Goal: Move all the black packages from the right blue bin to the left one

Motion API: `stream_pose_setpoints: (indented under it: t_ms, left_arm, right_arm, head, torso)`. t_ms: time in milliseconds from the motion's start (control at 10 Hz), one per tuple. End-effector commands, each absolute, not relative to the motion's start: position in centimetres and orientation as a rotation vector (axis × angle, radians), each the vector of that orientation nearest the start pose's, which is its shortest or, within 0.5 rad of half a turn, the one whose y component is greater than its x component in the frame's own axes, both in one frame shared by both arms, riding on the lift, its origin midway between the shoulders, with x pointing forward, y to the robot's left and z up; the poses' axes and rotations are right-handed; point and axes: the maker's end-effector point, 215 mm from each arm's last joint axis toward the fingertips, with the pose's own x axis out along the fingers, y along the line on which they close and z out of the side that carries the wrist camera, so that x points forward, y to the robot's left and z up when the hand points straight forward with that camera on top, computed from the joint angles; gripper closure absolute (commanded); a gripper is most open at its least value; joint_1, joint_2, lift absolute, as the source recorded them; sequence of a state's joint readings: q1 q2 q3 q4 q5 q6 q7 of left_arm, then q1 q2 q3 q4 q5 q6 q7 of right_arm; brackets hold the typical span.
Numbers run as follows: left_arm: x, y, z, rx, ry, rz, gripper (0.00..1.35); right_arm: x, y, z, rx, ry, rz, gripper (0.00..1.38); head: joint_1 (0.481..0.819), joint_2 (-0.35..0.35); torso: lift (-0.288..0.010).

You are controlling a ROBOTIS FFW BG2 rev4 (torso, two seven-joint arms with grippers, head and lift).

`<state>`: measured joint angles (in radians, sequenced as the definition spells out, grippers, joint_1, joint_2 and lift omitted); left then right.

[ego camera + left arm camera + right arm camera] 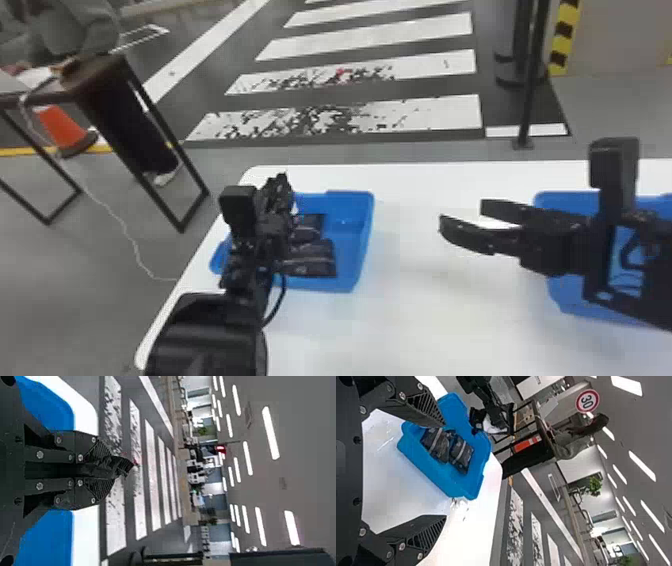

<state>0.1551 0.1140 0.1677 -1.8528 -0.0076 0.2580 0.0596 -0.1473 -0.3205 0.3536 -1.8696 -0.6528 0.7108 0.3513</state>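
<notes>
In the head view my left gripper [282,182] is raised over the left part of the left blue bin [363,235]. Black packages [312,260] with light stripes lie in that bin, partly behind the left arm. My right gripper [461,210] stands open above the table between the bins, pointing left, its forearm crossing the right blue bin [562,200] and covering much of its inside. The left wrist view has the left gripper [119,466] with its fingers together. Through the spread fingers of the right gripper [443,470], the right wrist view shows the left bin [480,461] and two packages [462,455].
Both bins stand on a white table [425,310]. Beyond its far edge are a striped floor and a black post [527,100]. A dark side table [95,75] and an orange cone [62,125] are off to the left.
</notes>
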Motion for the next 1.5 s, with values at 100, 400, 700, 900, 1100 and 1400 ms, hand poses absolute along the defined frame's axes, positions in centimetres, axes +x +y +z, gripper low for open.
stream_pose_setpoints:
  t_ms: [100, 400, 700, 900, 1100, 1400]
  left_arm:
    - [52.4, 37.0, -36.5, 0.022, 0.132, 0.21, 0.07]
    - [52.4, 33.7, -32.5, -0.075, -0.02, 0.12, 0.17]
    - [51.7, 31.6, -30.5, -0.113, -0.083, 0.074, 0.17]
    - [51.6, 30.8, -30.3, -0.129, -0.089, 0.057, 0.17]
    - [51.4, 30.5, -30.0, -0.131, -0.095, 0.049, 0.17]
    - [51.3, 30.2, -30.5, -0.131, -0.082, 0.043, 0.17]
  right_arm:
    - [52.3, -5.8, -33.9, 0.17, 0.439, 0.736, 0.21]
    - [53.4, -16.4, -36.3, 0.125, 0.461, 0.384, 0.2]
    - [52.3, -22.3, -40.8, 0.06, 0.57, 0.174, 0.21]
    - [51.8, -25.8, -42.4, 0.003, 0.632, 0.059, 0.21]
    - [51.8, -28.9, -43.1, -0.032, 0.66, -0.03, 0.2]
    - [53.4, -32.0, -43.8, -0.002, 0.68, -0.085, 0.2]
  head:
    - [0.695, 0.35]
    - [0.695, 0.264]
    - [0.695, 0.135]
    - [0.695, 0.098]
    - [0.695, 0.047]
    - [0.695, 0.006]
  torso:
    - [-0.14]
    - [-0.14]
    - [-0.14]
    - [-0.14]
    - [-0.14]
    - [-0.14]
